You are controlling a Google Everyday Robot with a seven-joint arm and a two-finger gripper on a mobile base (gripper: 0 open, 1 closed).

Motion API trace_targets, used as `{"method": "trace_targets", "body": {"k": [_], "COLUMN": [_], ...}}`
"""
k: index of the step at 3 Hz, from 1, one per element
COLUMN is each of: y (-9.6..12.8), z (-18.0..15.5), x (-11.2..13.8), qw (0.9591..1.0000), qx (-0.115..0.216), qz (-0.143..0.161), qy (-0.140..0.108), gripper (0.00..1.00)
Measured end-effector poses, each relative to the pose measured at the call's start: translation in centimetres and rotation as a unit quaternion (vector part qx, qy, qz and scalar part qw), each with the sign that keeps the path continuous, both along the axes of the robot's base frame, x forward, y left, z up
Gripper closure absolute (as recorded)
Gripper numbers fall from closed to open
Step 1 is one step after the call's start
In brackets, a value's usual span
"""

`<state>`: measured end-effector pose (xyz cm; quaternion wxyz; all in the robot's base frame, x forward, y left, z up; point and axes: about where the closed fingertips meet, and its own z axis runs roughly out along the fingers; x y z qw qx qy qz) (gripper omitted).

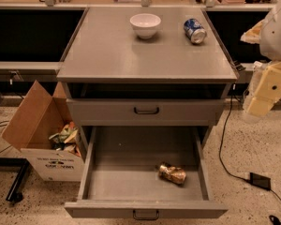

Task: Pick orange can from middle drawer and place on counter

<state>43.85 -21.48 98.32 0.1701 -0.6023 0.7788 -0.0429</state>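
The orange can [172,173] lies on its side, dented, in the right front part of the tray of the open middle drawer [131,182]. The drawer is pulled far out; its front panel with a dark bar handle is at the bottom edge of the view. The counter [131,55] is the flat grey top of the cabinet above it. My gripper [264,95] hangs at the right edge of the view, right of the cabinet and well above and to the right of the can, holding nothing that I can see.
A white bowl [145,25] and a blue and white can [195,30] on its side sit at the back of the counter. A shorter drawer front [146,110] is shut above the open drawer. A cardboard box [42,139] with rubbish stands on the floor at left. Cables [234,168] run on the floor at right.
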Motion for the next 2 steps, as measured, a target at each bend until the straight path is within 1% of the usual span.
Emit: {"method": "trace_targets", "body": {"k": [1, 2], "y": [0.00, -0.32], "z": [0.00, -0.46], "x": [0.00, 0.12], "qw": [1.0000, 1.0000], "qx": [0.000, 0.001], "qz": [0.000, -0.009], "qy": [0.000, 0.002], "gripper": [0.00, 0.00]}}
